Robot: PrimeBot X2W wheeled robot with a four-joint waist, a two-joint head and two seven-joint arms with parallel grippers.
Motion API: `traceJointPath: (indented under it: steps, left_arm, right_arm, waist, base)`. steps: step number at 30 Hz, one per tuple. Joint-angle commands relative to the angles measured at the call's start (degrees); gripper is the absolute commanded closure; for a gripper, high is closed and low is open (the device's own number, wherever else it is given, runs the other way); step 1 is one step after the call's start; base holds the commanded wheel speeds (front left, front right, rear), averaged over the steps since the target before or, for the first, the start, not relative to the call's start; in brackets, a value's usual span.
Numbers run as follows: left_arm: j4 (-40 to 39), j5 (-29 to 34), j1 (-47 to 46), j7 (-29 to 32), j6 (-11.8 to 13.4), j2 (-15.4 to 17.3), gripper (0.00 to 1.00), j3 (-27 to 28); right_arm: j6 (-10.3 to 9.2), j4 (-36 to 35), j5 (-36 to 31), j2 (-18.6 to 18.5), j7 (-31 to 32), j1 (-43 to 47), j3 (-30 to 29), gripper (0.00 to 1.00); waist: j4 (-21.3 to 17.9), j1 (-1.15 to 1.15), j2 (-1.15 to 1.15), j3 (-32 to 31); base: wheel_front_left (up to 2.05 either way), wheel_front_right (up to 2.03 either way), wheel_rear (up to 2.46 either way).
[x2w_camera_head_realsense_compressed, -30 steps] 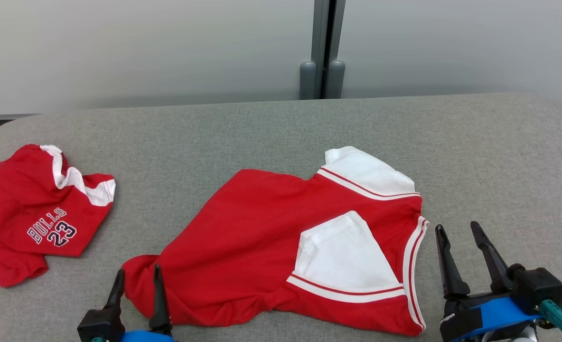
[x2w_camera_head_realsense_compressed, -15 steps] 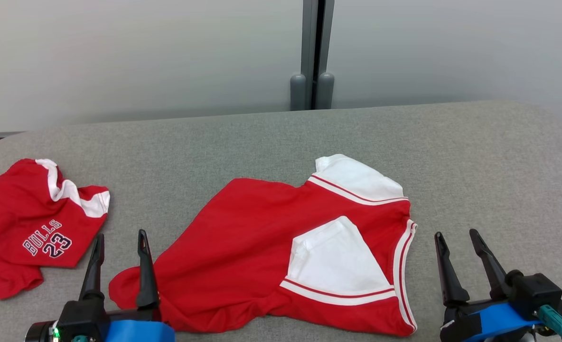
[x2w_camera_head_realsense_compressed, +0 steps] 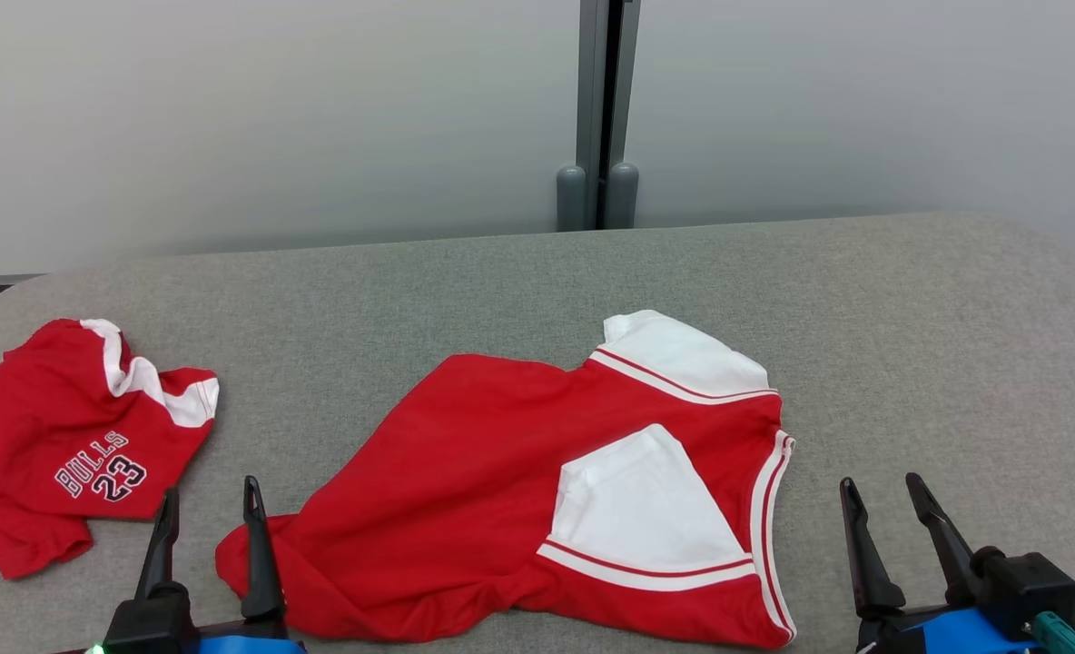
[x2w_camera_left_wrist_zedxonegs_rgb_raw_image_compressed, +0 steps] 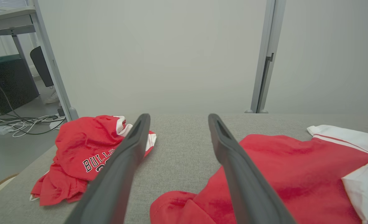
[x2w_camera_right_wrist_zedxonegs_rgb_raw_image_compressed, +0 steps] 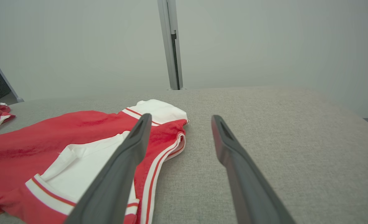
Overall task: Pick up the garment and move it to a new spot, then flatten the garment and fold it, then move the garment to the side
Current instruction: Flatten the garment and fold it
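Note:
The garment [x2w_camera_head_realsense_compressed: 465, 490], a red shirt with white sleeves and striped trim, lies partly spread on the grey padded table [x2w_camera_head_realsense_compressed: 910, 345], its lower left corner bunched. My left gripper [x2w_camera_head_realsense_compressed: 211, 490] stands open just left of that bunched corner, nothing between its fingers; the left wrist view shows the gripper [x2w_camera_left_wrist_zedxonegs_rgb_raw_image_compressed: 178, 116] over bare table with the garment [x2w_camera_left_wrist_zedxonegs_rgb_raw_image_compressed: 280, 168] to its right. My right gripper [x2w_camera_head_realsense_compressed: 879, 483] is open and empty, right of the garment's striped hem; in its own wrist view, the gripper [x2w_camera_right_wrist_zedxonegs_rgb_raw_image_compressed: 181, 116] has the garment [x2w_camera_right_wrist_zedxonegs_rgb_raw_image_compressed: 47, 137] at its left.
A second red jersey [x2w_camera_head_realsense_compressed: 65, 445], crumpled, printed BULLS 23, lies at the table's left end, also seen as the jersey [x2w_camera_left_wrist_zedxonegs_rgb_raw_image_compressed: 84, 149] in the left wrist view. A grey partition post [x2w_camera_head_realsense_compressed: 599, 109] stands behind the table. Bare table stretches along the right and far sides.
My left gripper has opened wider and risen higher above the table. The head camera has shifted. The right gripper stays open.

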Motion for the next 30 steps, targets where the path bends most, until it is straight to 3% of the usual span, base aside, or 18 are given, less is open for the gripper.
traceJointPath:
  steps: [1,17,30]
  left_arm:
    - [0.18,0.11,0.25,-0.02,0.02,-0.06,0.0,0.31]
    - [-0.09,-0.04,0.67,-0.03,0.42,-0.25,0.0,-0.2]
    - [-0.34,-0.57,-1.38,-0.03,0.91,-0.32,0.0,-2.18]
  right_arm:
    - [0.01,0.16,-0.26,-0.26,-0.03,0.33,0.04,0.0]
    - [0.01,1.87,-0.59,-0.54,-0.03,-1.0,2.36,0.0]
    - [0.01,10.28,0.48,-4.59,-0.03,-11.9,12.29,0.0]
  waist:
    - [0.11,0.0,0.0,-0.07]
    - [0.8,0.0,0.0,-0.29]
    - [2.27,0.0,0.0,2.35]
  base:
    - [0.0,0.0,0.0]
    - [0.0,0.0,0.0]
    - [0.0,0.0,0.0]
